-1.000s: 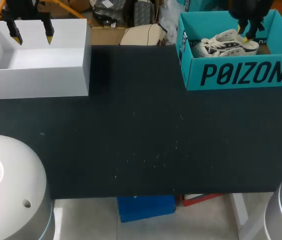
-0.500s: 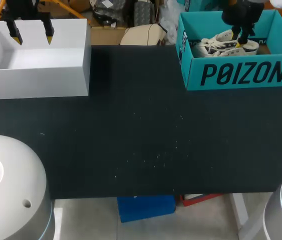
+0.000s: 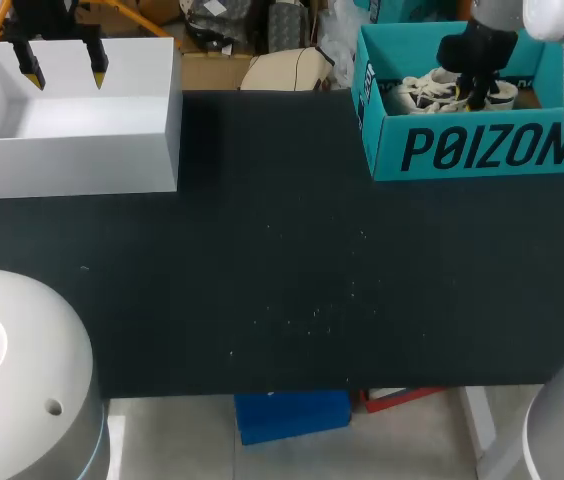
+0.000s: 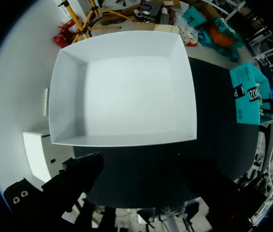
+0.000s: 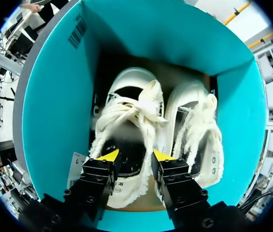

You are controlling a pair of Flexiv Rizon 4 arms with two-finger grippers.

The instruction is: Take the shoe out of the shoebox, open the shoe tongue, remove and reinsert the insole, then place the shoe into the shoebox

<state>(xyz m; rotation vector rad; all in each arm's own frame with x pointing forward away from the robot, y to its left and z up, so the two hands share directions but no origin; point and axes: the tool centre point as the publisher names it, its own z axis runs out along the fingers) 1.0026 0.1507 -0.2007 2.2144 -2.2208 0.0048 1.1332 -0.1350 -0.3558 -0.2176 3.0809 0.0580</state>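
Observation:
A teal shoebox (image 3: 482,150) stands open at the table's far right, holding a pair of white canvas shoes (image 3: 424,92) with frayed edges. My right gripper (image 3: 475,95) is down inside the box. In the right wrist view its fingers (image 5: 108,155) stand apart at the ankle opening of one shoe (image 5: 131,111), behind the laces; they hold nothing. The second shoe (image 5: 194,125) lies beside it against the box wall (image 5: 54,96). My left gripper (image 3: 63,70) hangs open over the white box.
An open white box (image 3: 72,150) with nothing in it sits at the table's far left; the left wrist view looks straight down into this box (image 4: 122,87). Black tabletop (image 3: 282,260) stretches between the two boxes.
My right arm has come down into the teal shoebox and shifted slightly left over the shoes, its fingers a little closer together. The left arm has not moved.

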